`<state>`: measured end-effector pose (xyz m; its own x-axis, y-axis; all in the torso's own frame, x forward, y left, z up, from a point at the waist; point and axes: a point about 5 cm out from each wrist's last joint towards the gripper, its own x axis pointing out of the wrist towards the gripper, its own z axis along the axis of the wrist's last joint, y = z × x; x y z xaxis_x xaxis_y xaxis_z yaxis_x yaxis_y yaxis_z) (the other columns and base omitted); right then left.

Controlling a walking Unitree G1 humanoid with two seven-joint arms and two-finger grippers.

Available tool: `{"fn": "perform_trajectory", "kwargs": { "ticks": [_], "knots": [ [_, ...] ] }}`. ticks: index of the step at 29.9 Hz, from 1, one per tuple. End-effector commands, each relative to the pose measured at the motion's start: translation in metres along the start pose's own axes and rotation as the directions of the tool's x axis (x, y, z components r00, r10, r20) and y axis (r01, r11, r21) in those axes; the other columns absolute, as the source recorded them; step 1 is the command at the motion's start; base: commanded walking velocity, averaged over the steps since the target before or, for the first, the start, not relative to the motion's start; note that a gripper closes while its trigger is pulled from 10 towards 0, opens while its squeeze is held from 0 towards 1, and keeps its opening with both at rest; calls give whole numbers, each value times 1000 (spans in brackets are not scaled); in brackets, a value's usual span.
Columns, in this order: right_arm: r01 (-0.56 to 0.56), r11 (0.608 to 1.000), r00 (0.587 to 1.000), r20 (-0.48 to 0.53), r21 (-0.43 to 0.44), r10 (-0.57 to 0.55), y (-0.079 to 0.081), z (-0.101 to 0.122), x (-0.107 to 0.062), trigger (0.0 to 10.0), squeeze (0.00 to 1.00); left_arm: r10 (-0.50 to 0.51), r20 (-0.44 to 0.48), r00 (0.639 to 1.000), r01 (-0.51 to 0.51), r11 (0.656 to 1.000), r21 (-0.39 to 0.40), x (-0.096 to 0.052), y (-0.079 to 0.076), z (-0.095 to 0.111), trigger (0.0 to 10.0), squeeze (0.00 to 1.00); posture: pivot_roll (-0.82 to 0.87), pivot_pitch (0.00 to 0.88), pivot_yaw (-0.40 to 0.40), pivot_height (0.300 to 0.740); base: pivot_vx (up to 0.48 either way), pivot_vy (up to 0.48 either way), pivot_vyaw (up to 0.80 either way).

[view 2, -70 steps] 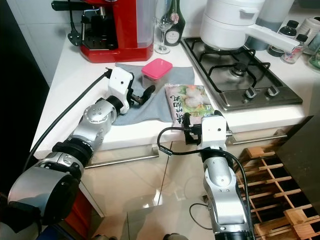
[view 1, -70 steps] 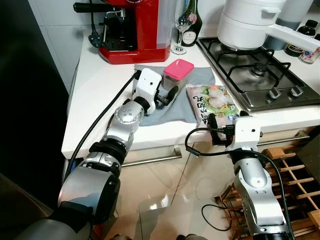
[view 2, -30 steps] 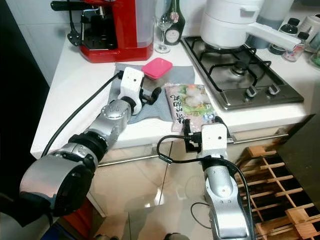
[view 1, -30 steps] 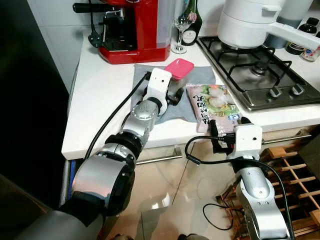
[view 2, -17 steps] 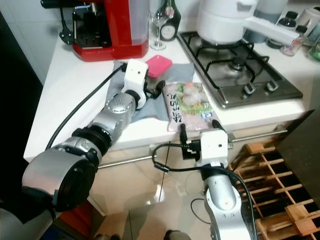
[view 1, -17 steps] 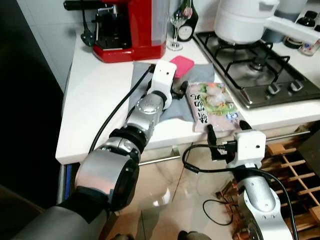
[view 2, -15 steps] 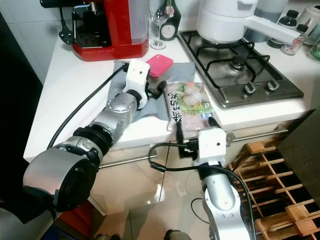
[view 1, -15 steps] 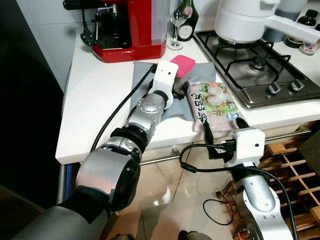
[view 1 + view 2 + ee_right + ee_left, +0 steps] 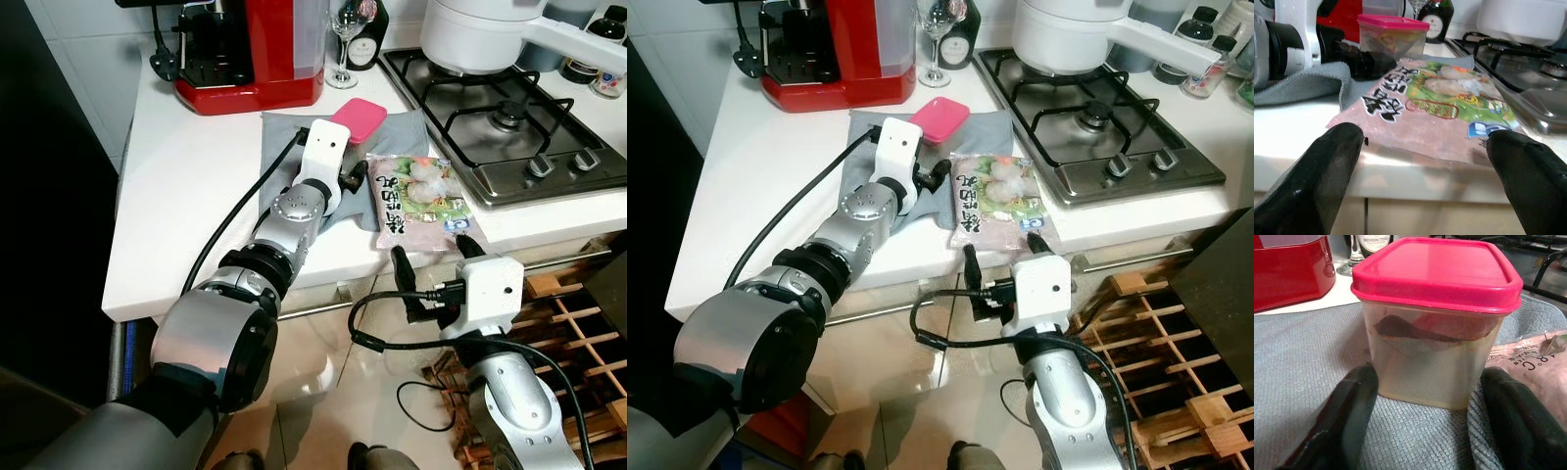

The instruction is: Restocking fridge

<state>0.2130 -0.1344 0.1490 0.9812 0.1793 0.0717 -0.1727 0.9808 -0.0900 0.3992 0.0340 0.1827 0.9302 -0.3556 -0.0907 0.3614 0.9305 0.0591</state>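
A clear container with a pink lid (image 9: 359, 117) stands on a grey cloth (image 9: 284, 147) on the white counter (image 9: 186, 196). My left gripper (image 9: 351, 176) is open, one black finger on each side of the container's base (image 9: 1435, 357), close to it. A pink frozen-food bag (image 9: 416, 191) lies beside the cloth, its near end at the counter's front edge. My right gripper (image 9: 431, 250) is open just in front of that edge, its fingers (image 9: 1327, 166) pointing at the bag (image 9: 1435, 98) without touching it.
A red coffee machine (image 9: 250, 49), a wine glass (image 9: 343, 39) and a bottle stand at the back. A gas hob (image 9: 500, 127) with a white pot (image 9: 480, 29) lies to the right. A wooden rack (image 9: 578, 313) sits on the floor at lower right.
My left arm has reached forward, so its open fingers now flank the container. The right gripper has stayed before the counter edge, a little further back from it. The camera has shifted slightly.
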Motion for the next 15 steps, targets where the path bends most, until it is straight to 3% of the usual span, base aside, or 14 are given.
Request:
{"fn": "perform_trajectory", "kwargs": {
  "ticks": [1, 7, 15],
  "knots": [
    [5, 1000, 1000, -6, -4, -5, -2, 2, -3, 10000, 286, -4, 28, 1000, 5, 999, -33, 2, -1, 8, 0, 0, -375, 142, 19, 740, 0, 0, 0],
    [4, 1000, 1000, -17, -3, -4, -2, 0, -1, 10000, 286, 0, 72, 997, 5, 998, -65, 2, 2, 16, 0, 0, -356, 133, 17, 740, 0, 0, 0],
    [0, 1000, 1000, -20, -7, 0, -1, -6, 9, 10000, 290, -12, 204, 979, 24, 998, -56, 1, 10, 36, 0, 0, -311, 95, 17, 740, 0, 0, 0]
  ]
}}
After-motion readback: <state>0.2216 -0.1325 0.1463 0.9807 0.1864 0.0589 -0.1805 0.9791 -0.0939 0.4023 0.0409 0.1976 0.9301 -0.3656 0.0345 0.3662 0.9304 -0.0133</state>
